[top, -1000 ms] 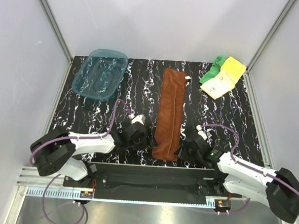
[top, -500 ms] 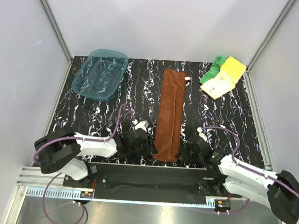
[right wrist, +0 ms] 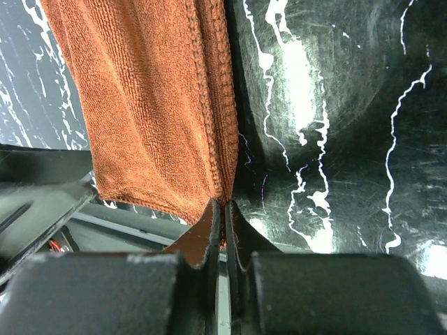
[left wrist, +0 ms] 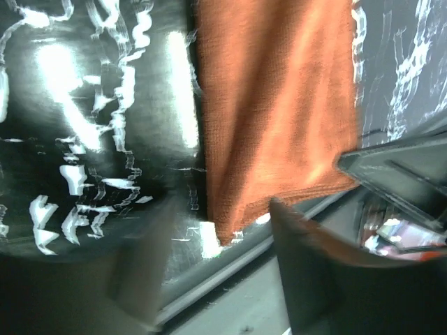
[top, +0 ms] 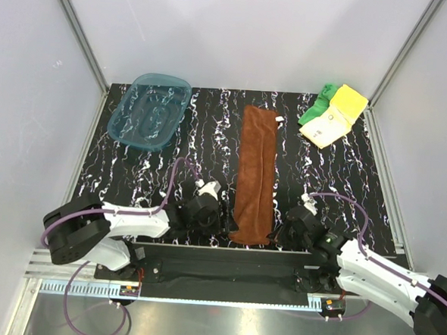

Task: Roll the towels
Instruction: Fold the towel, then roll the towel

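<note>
Now we've pinched the towel's lower right corner!
Our right gripper (right wrist: 225,209) is clamped on the rust-brown towel (top: 256,173), which lies lengthwise mid-frame and has slid slightly toward the bottom edge since a second ago. Our left gripper (left wrist: 220,230) waits at the lower left corner with its jaws apart, gripping nothing.

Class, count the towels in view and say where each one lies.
3. The rust-brown towel lies stretched lengthwise in the middle; the pale yellow towel and the green towel sit bunched together at the far right corner. Another could be hidden under that pile.
</note>
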You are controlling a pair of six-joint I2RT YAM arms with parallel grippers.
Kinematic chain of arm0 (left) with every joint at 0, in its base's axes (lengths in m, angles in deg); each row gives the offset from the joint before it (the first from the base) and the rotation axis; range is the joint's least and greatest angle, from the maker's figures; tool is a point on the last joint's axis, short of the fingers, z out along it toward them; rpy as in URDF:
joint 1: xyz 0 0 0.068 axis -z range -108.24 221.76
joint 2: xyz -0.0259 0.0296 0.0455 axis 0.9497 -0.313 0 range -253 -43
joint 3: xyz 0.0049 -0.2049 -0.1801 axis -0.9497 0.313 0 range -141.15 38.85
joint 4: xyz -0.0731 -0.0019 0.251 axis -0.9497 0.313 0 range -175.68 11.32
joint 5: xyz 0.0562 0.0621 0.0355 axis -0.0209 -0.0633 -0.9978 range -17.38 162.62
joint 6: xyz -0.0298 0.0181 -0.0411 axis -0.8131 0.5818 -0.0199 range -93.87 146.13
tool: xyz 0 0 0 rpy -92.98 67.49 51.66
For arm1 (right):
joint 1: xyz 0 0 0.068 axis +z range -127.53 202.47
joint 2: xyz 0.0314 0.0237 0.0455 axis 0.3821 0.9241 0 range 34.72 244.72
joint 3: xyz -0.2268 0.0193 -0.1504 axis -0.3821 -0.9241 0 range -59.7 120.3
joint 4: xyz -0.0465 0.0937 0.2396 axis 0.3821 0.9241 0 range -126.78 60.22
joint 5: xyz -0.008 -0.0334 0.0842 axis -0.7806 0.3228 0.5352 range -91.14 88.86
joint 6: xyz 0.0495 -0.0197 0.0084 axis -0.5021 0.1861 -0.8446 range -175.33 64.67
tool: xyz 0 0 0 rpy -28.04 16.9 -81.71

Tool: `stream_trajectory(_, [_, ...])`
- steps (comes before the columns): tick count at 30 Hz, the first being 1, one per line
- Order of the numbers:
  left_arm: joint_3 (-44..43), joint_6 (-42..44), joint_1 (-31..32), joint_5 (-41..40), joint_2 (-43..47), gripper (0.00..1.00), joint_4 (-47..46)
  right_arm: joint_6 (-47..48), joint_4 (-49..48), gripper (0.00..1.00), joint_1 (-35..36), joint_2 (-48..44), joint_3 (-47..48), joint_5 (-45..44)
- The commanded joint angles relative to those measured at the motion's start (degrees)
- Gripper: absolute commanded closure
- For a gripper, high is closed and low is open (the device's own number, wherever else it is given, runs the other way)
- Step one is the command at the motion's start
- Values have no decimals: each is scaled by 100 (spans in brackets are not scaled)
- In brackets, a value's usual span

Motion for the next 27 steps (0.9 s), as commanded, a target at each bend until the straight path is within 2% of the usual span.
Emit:
stream_trajectory(1, [-15, 225, 39, -171, 0, 26, 855, -51, 89, 100, 56, 151, 382, -127])
stream_trajectory(2, [-33, 234, 31, -197, 27, 18, 969, -33, 115, 100, 56, 177, 495, -197])
stream_trajectory(3, [-94, 243, 30, -215, 105, 16, 1023, -42, 151, 100, 56, 212, 558, -250])
stream_trajectory(12, [-305, 348, 30, -566, 712, 16, 1752, -68, 590, 100, 39, 520, 1401, -909])
stream_trajectory(16, [-393, 427, 30, -610, 914, 17, 1955, -95, 757, 100, 13, 949, 1770, -1147])
stream_trajectory(22, [-560, 743, 39, -479, 976, 18, 1990, -139, 731, 100, -470, 1679, 2096, -832])
stream_trajectory(27, [-666, 990, 48, -373, 749, 18, 1982, 19, 424, 100, -1374, 1979, 2210, -225])
